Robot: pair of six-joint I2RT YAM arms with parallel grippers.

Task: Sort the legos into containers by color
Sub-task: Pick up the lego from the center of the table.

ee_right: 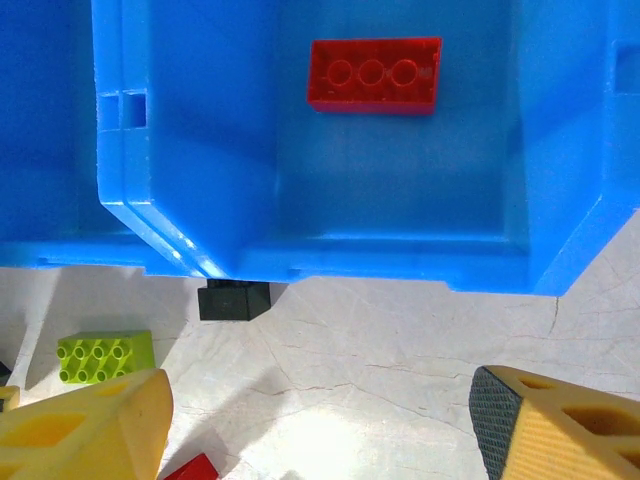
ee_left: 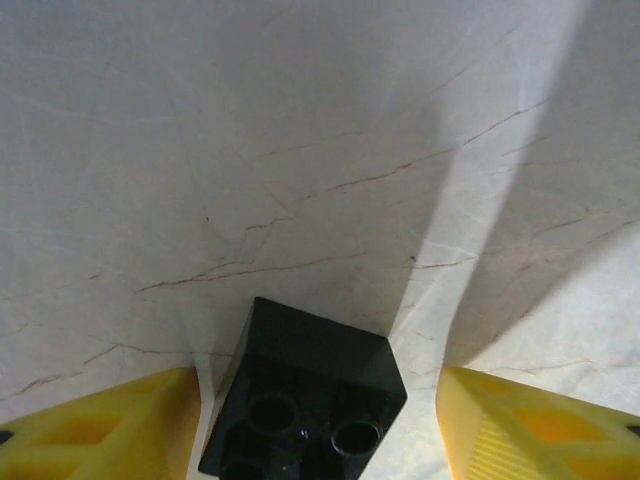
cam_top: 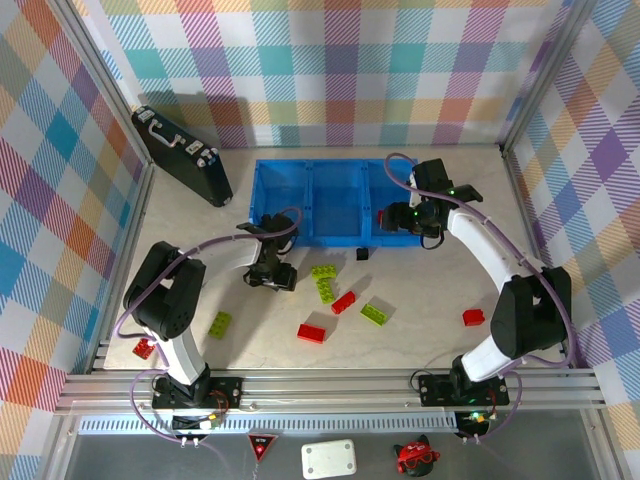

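1. Starting at the left of the top view, the left gripper (cam_top: 272, 276) hangs low over the pale marbled tabletop (cam_top: 430, 290), just in front of the left compartment of the blue plastic three-compartment bin (cam_top: 340, 200).
2. Its wrist view shows why: a small black studded plastic brick (ee_left: 305, 400) sits on the table at bottom centre, between the yellow fingers (ee_left: 100, 435). They stand apart, with a strip of table showing on the brick's right side, so nothing is clamped. I judge this a straddle ahead of a grasp.
3. Unsorted pieces lie across the lower middle of the top view:
   - a red brick (cam_top: 145, 347) and a lime green brick (cam_top: 220, 323) at lower left;
   - a mixed cluster of lime and red bricks (cam_top: 335, 297) at centre;
   - a lone red brick (cam_top: 473, 317) at far right.
4. At upper centre, the bin's left and middle compartments look bare, so most of the sorting seems to remain.
5. Right of centre, the right gripper (cam_top: 400, 218) hovers at the near wall of the bin's right compartment. In its wrist view the fingers (ee_right: 80, 430) are spread and empty.
6. A red rectangular brick with three round holes (ee_right: 373, 75) lies in that compartment, at the top of the frame, which suggests reds belong there.
7. A second black brick (ee_right: 235, 300) rests on the table against the bin's outer wall. That position may crowd the fingers.
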